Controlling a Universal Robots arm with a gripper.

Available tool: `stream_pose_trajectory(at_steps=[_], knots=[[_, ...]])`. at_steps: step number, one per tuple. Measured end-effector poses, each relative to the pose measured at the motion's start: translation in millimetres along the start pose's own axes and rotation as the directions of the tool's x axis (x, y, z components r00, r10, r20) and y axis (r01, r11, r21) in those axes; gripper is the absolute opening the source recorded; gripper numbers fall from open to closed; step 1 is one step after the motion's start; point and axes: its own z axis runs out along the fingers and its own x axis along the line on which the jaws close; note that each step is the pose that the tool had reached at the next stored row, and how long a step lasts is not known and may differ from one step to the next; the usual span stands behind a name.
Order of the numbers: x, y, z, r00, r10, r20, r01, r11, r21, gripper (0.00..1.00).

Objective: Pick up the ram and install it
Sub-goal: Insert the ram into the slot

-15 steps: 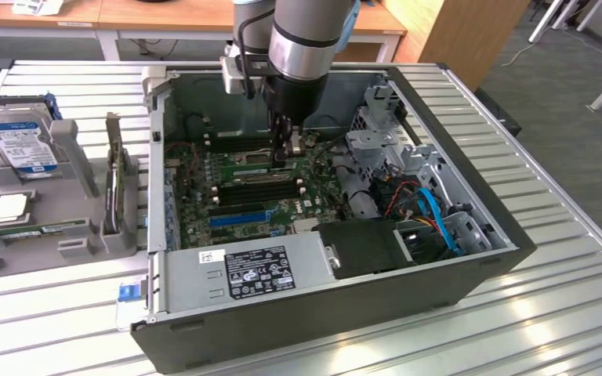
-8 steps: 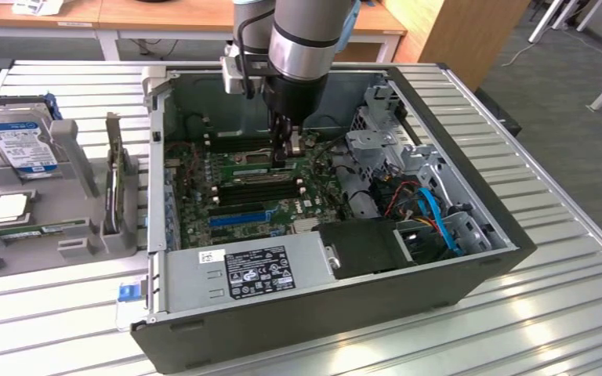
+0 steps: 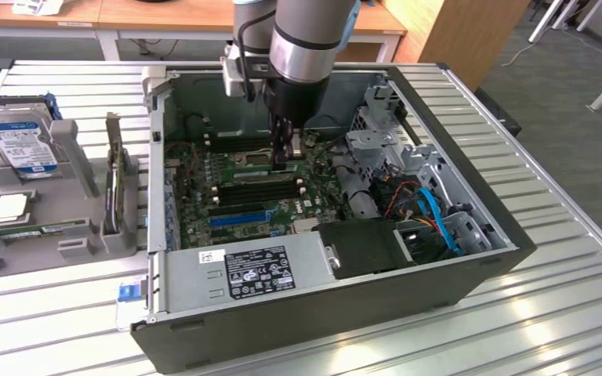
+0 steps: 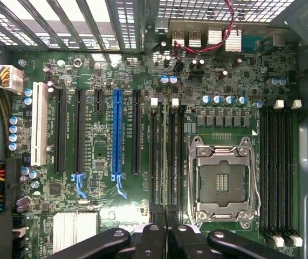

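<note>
The open computer case lies on the table with its motherboard facing up. My gripper reaches down inside it, over the black memory slots beside the empty processor socket. In the wrist view the gripper is shut on the ram. The ram shows edge-on as a thin line running along the slots between two white latches. From the exterior view the ram hangs upright between the fingers, just above the board.
More memory slots lie past the socket, and a blue card slot on its other side. At the exterior view's left, a grey holder carries a hard drive, a square chip, another green stick and an upright card. Cables and a power supply crowd the case.
</note>
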Motion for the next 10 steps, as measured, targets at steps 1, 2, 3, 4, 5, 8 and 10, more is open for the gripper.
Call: stream_pose_trajectory(at_steps=[1, 2, 3, 4, 5, 8, 10], knots=[[0.8, 0.0, -0.1, 1.0000, 0.000, 0.0000, 0.000, 1.0000, 0.0000, 0.12], [1.7, 0.0, -0.1, 1.0000, 0.000, 0.0000, 0.000, 1.0000, 0.0000, 0.12], [2.5, 0.0, -0.1, 1.0000, 0.000, 0.0000, 0.000, 1.0000, 0.0000, 0.12], [3.0, 0.0, -0.1, 1.0000, 0.000, 0.0000, 0.000, 1.0000, 0.0000, 0.12], [3.0, 0.0, -0.1, 1.0000, 0.000, 0.0000, 0.000, 1.0000, 0.0000, 0.12], [3.1, 0.0, -0.1, 1.0000, 0.000, 0.0000, 0.000, 1.0000, 0.0001, 0.12], [3.2, 0.0, 0.2, 1.0000, 0.000, -0.0001, 0.000, 1.0000, 0.0000, 0.12]])
